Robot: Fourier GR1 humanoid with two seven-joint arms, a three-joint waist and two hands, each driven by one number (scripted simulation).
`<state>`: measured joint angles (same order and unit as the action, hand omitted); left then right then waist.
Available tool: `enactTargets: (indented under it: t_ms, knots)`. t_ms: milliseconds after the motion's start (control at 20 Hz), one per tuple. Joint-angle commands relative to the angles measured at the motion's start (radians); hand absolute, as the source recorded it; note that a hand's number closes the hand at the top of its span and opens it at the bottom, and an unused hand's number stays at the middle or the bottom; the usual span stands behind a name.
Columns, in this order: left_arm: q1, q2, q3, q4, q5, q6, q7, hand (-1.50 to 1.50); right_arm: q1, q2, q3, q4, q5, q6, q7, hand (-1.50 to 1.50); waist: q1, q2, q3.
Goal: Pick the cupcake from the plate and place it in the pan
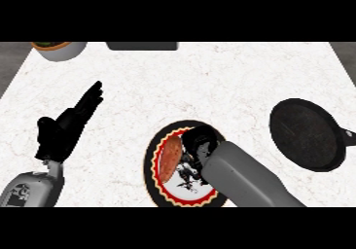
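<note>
A round plate [158, 170] with a black rim, red scalloped ring and white centre lies on the counter, low in the middle of the head view. The cupcake [170, 156] shows on it as a brown-orange shape at the plate's left half. My right hand [199, 145] is over the plate, its black fingers curled against the cupcake's right side; the grey forearm hides the plate's right part. The black pan [307, 133] sits to the right, its handle pointing toward the right edge. My left hand [66, 127] rests open at the left, fingers up.
A grey bowl [59, 49] with dark contents stands at the back left. A dark grey object [142, 46] lies at the counter's back edge. White marbled counter [209, 82] stretches between the plate and the back edge.
</note>
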<state>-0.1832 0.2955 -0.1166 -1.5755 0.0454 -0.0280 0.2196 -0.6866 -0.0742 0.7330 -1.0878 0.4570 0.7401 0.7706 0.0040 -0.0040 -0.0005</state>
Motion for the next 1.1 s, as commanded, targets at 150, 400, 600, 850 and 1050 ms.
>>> enactTargets:
  t_ms: [150,400,600,850,1050]
  knots:
    - [0.032,-0.013,0.021,0.007,-0.019,-0.022,-0.043,0.0,0.038,0.041,0.003,0.043,0.052,0.065,-0.078,1.5,0.001,0.004,0.0]
    - [0.024,-0.031,0.009,-0.054,-0.034,-0.016,0.035,0.0,0.075,0.018,0.002,0.035,0.114,0.038,-0.148,1.5,0.002,0.004,0.001]
    - [0.008,-0.015,0.072,0.023,-0.017,-0.064,-0.031,0.0,0.111,0.039,-0.032,-0.109,0.152,0.078,-0.057,1.5,-0.005,0.003,0.0]
    - [0.021,-0.044,0.046,-0.02,-0.043,-0.031,0.003,0.0,0.172,0.017,-0.044,-0.307,0.203,-0.056,-0.06,1.5,-0.018,-0.003,0.001]
    - [0.079,-0.023,0.077,-0.005,-0.042,-0.013,0.0,0.0,0.301,-0.035,-0.008,-0.573,0.298,-0.288,-0.048,1.5,-0.099,-0.043,0.004]
